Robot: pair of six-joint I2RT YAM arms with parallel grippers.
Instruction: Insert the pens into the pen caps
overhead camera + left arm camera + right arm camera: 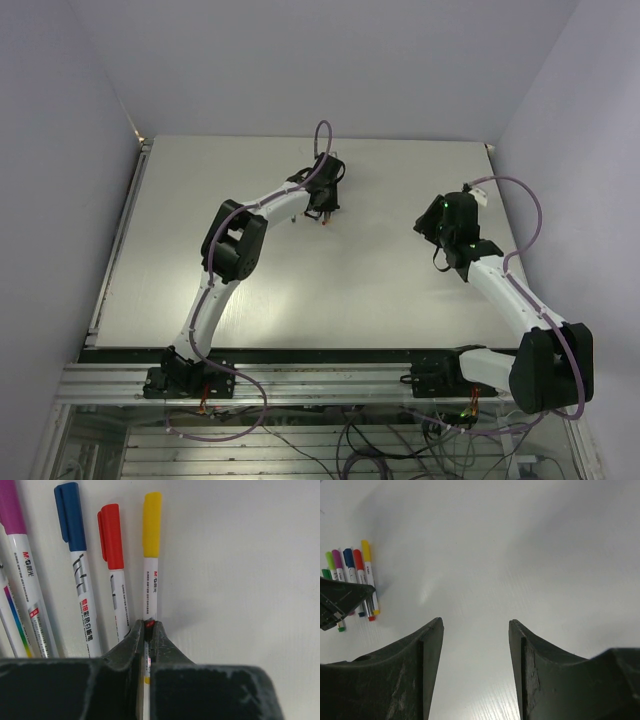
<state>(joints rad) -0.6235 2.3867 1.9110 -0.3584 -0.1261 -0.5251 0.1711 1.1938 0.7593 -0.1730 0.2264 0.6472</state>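
Where the two arm bases are bolted at its near edge, the tabletop (350,310) runs white and open between the arms and out toward both side edges. Over the right half the right gripper (476,624) hangs with its jaws spread wide and nothing between them, plain surface ahead of it. Farther on, about mid-width in the far half, the left gripper (147,630) is clamped tight on the white barrel of the yellow-capped pen (151,580), which lies flat at the right end of a close row of pens (352,575), with open surface from there toward the right edge. Next to its yellow cap (152,525) sit the red cap (112,537), blue cap (70,517) and purple cap (11,507), each on its own pen. From above the row is too small to make out beneath the left gripper; the left fingers (125,652) cover the barrels' near ends, and the green-capped pen (330,560) shows only small, at the edge of the right wrist view
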